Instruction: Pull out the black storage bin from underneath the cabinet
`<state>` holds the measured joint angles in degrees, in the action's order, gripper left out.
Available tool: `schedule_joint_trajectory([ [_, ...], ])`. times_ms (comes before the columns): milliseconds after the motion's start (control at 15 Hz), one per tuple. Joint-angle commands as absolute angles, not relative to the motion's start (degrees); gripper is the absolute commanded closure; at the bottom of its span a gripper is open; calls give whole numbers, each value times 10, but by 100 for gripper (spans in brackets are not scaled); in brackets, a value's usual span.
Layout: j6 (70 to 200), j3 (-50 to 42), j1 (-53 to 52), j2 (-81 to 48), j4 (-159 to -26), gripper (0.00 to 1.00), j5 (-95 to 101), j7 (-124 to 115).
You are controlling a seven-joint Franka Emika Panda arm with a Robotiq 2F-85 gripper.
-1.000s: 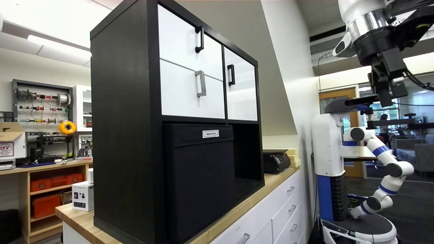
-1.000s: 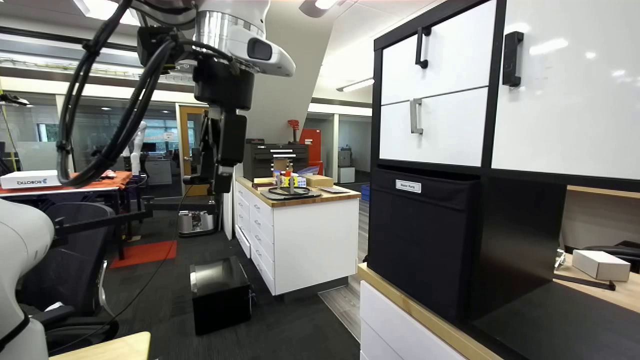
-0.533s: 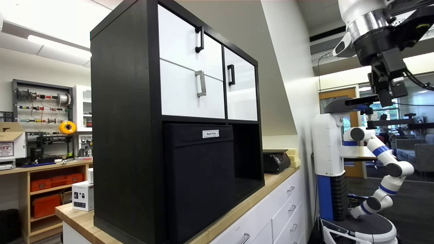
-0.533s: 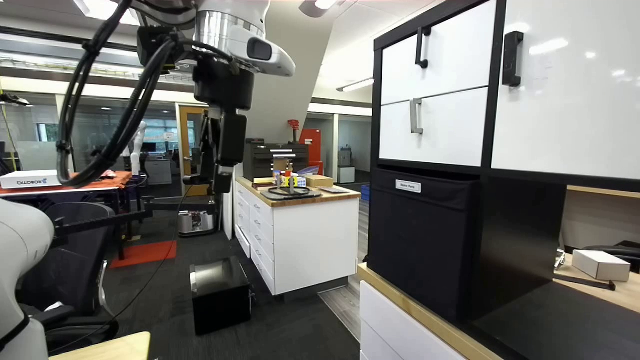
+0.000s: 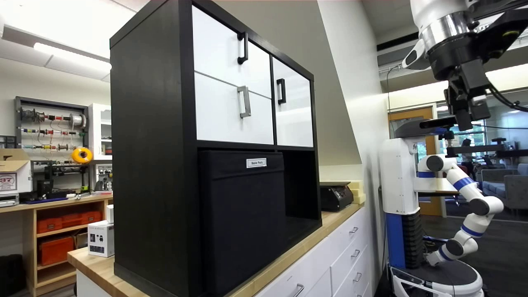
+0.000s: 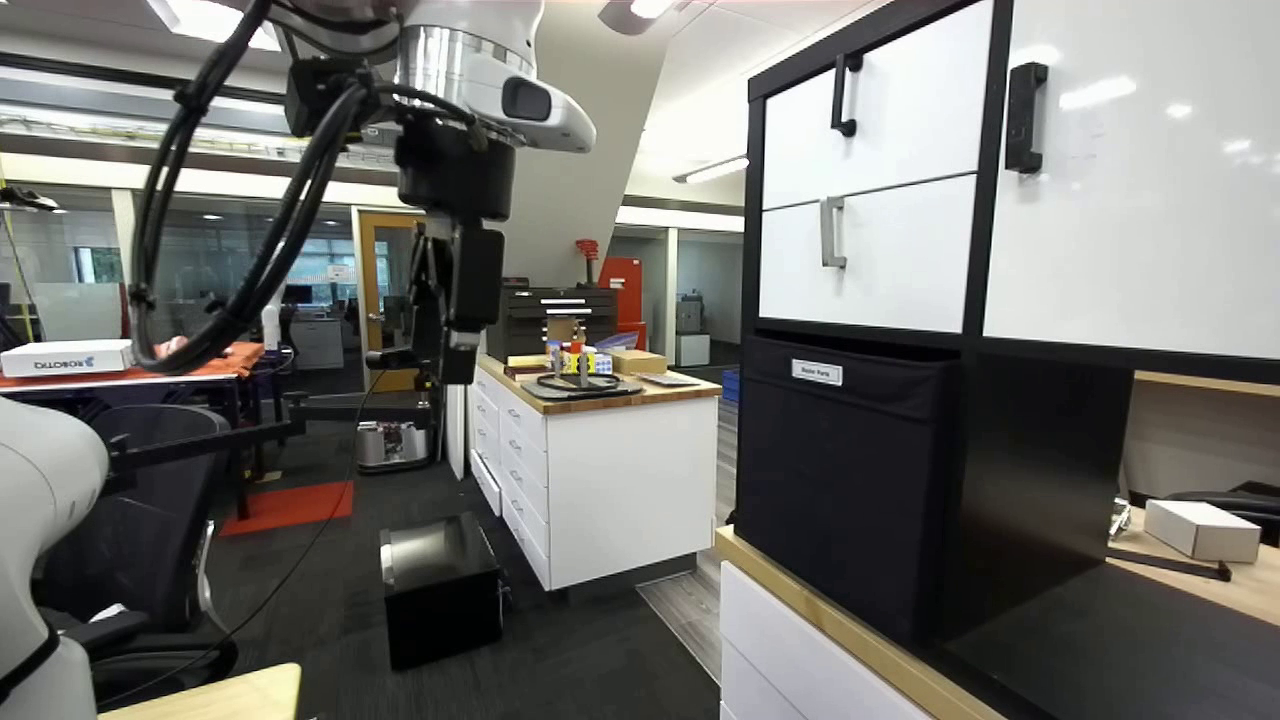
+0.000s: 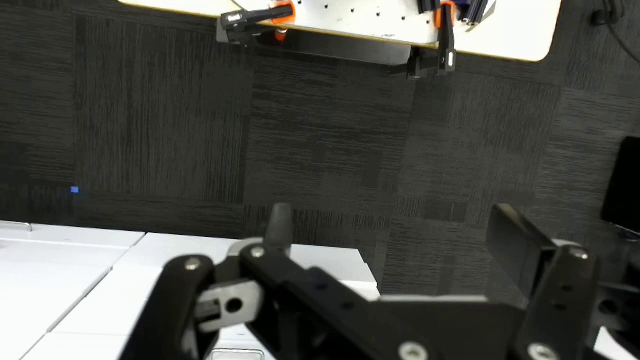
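Of the pulling, nothing is yet being done, as far as the pictures are showing; the gripper (image 7: 392,214) is hanging in the air beyond the front edge of the table (image 5: 297,252), well apart from the bin (image 6: 840,490); its two fingers (image 7: 520,245) are standing wide from each other, with floor (image 7: 320,125) showing between them, so it is released and is holding nothing; farther on, the bin is standing upright close to a front corner of the table, where the front edge and a short edge are meeting; its front is looking about level with the frame of the cabinet (image 5: 148,144), in whose lower row it is sitting, below two white drawers (image 5: 218,111), rather than truly underneath; so, in my judgement, everything is remaining: reaching, taking hold, perhaps at the upper rim near the tag (image 6: 817,373), and drawing it out.

The bin is pointing its front outward over this front edge, to the side where the gripper is hanging; the depth is going back into the cabinet and is hiding there; the front is seeming a little taller than wide, but both exterior views are showing it at a slant, so I am not able to name the long axis with certainty; the pull, I am judging, is needing to follow the depth, over the front edge.
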<state>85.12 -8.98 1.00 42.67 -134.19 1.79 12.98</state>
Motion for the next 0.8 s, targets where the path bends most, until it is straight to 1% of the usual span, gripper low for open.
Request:
schedule_joint_trajectory([
  [0,903,-75,4,392,-1329,0,9,120],
  [467,1038,-39,-16,286,-1292,0,-13,120],
  [733,1093,-27,-21,214,-1251,0,-18,124],
])
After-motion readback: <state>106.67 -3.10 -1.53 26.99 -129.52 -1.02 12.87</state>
